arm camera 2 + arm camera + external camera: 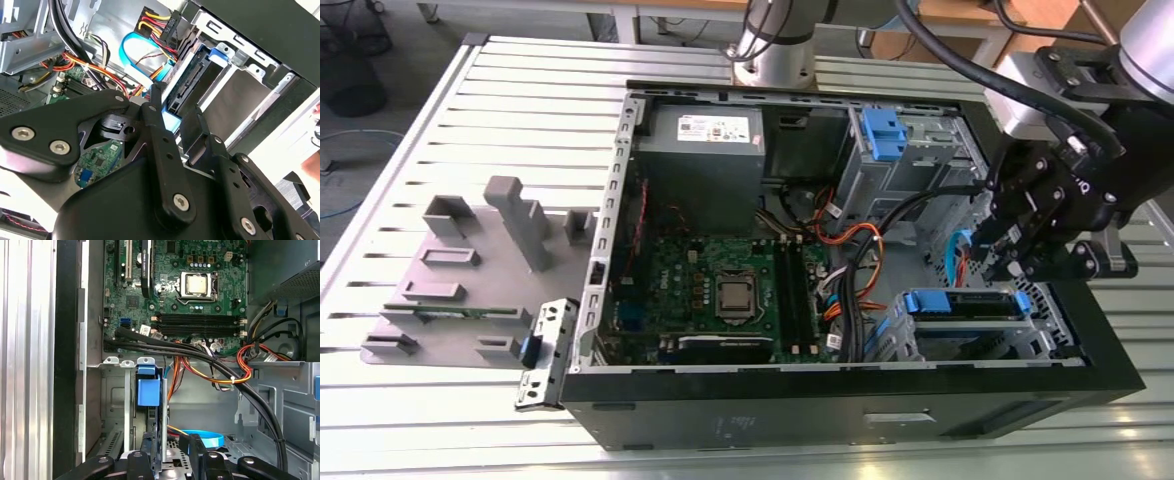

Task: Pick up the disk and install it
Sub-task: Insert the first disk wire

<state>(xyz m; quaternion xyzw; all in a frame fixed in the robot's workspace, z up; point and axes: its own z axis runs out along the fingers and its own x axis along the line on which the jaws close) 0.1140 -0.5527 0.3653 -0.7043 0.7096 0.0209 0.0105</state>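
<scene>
Exterior view: open computer case [854, 405] lies flat on the slatted bench [427, 400], toward the bench's edge on the exterior view's right. A grey fixture [467, 270] sits beside the case, toward the bench's opposite edge. The gripper [1001, 268] hangs over the case's corner on the exterior view's right, dark against the dark wall, and its tips are hard to separate. The disk [977, 305] sits in the low drive bay at that corner, with blue rail and dark edge showing and its far end under the gripper.

Second wrist view: the gripper [172, 120] is cut off by black linkage up close. Two fingers [154, 112] stand one either side of the disk [190, 82], closed in on its near end. The contact faces are hidden. The disk runs edge-on into the metal bay [240, 95], its depth unclear. A blue ribbon cable [135, 55] loops behind.

First wrist view: the disk [148, 390] is seen edge-on, blue tab uppermost, along the case's side wall. The gripper [171, 450] straddles it, partly out of frame. The motherboard [175, 290] lies beyond, crossed by black cables [200, 357].
</scene>
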